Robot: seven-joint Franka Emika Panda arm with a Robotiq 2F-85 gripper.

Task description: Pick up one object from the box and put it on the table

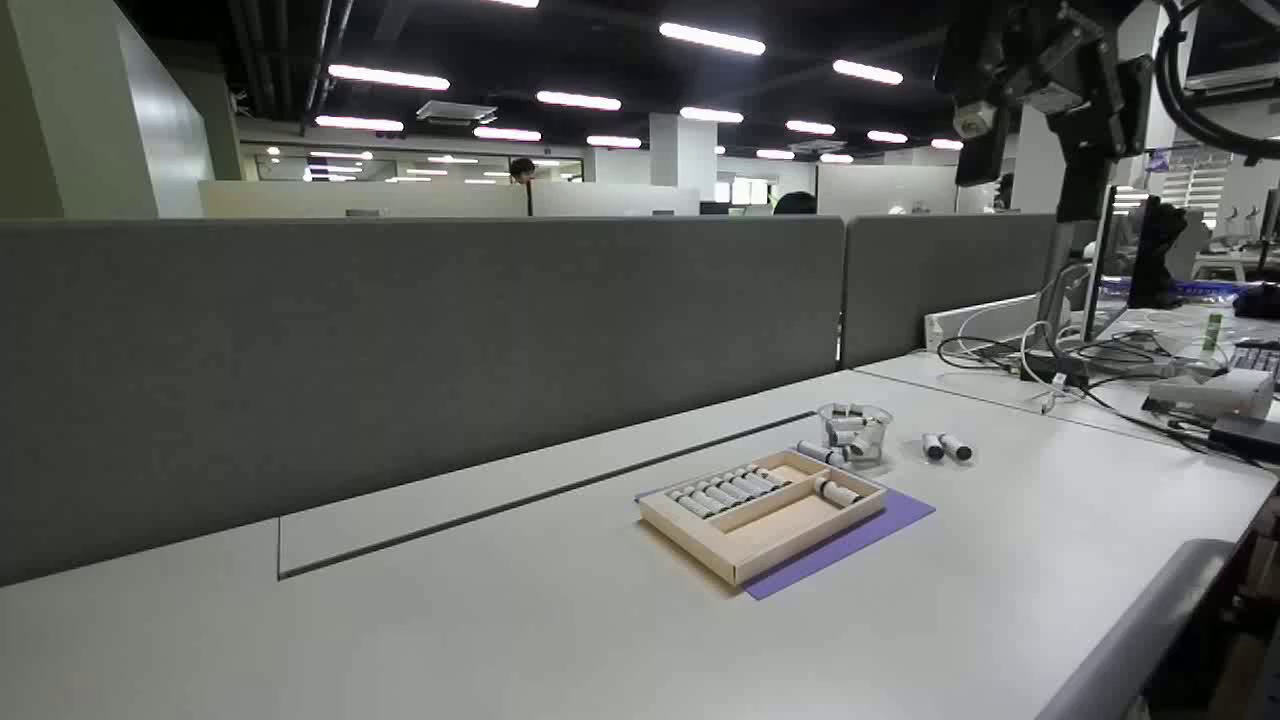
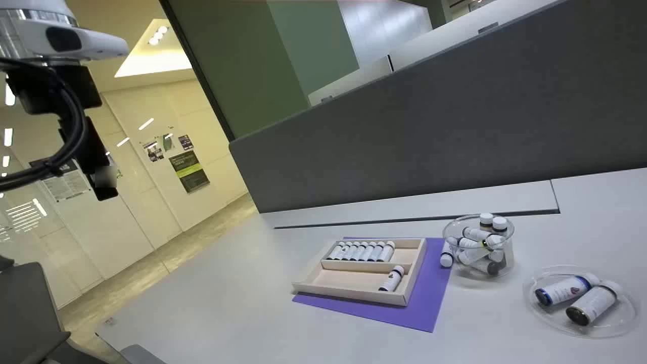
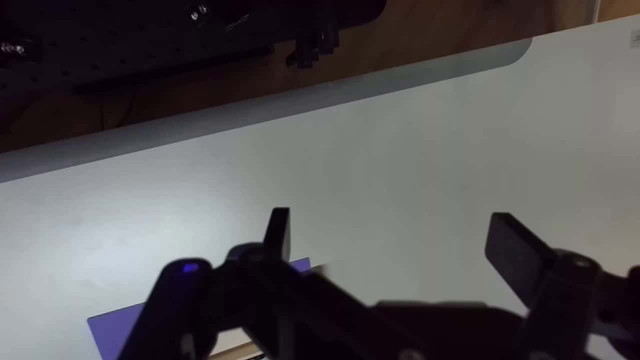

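- Standing spread: black pincer (image 3: pixel 391 225), two fingers (image 3: pixel 515 250) well apart, off-white tabletop (image 3: pixel 385 165) showing between them in the wrist view
- Arm (image 2: pixel 101 45), white with black fittings, carrying the pincer well above tabletop level
- Tray (image 2: pixel 349 294) (the box), shallow, pale tan wood, well apart from the pincer, resting on a purple mat (image 2: pixel 422 311) laid upon the tabletop; in the wrist view only a part shows, the pincer hiding the rest
- Row of bottles (image 2: pixel 363 252), small, white-labelled, lying side by side in the tray's compartment nearer the partition (image 2: pixel 455 116)
- Lone bottle (image 2: pixel 392 279), lying slantwise in the other compartment, toward the end near the cup (image 2: pixel 508 260)
- Cup, clear, just beside the purple mat, filled with piled bottles (image 2: pixel 477 235) at mixed angles
- Loose bottle (image 2: pixel 447 255), lying between tray and cup, at the mat's edge; contact with the cup cannot be told
- Dish (image 2: pixel 624 318), clear, shallow, past the cup from the tray, bearing a pair of bottles (image 2: pixel 594 306) side by side
- Partition, dark grey, standing along the long edge of the tabletop
- Monitor (image 1: pixel 1118 250), dark, at the far end in an exterior view
- Posters (image 2: pixel 189 172), on a pale wall (image 2: pixel 156 212) in the background of an exterior view; grey chair (image 2: pixel 28 303) at the lower left
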